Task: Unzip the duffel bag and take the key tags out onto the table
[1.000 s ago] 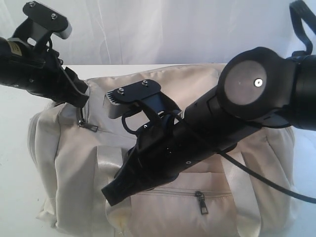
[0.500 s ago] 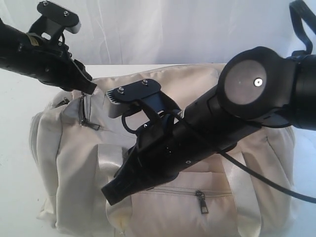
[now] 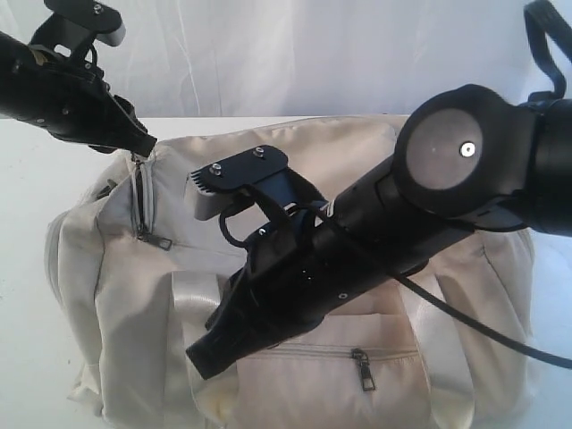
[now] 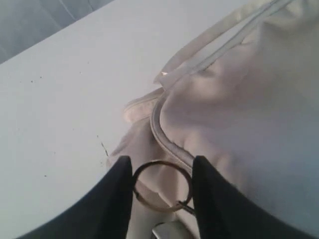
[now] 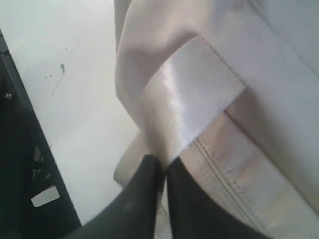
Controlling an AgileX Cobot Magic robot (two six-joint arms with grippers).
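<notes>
While the duffel bag (image 3: 357, 143) lies on the white table (image 3: 27, 197), the left arm reaches in from the upper left of the exterior view. It angles downward, and the left gripper (image 4: 160, 164) meets the bag's left end. Its fingers (image 4: 117, 199) clasp a metal ring (image 4: 162, 161) between them, and the fabric there is drawn up toward the tip. The right arm stretches diagonally across the bag's front, forearm sloping down and leftward. The right gripper (image 5: 162, 162) is pinched tight on the shiny webbing handle (image 5: 194, 94).
</notes>
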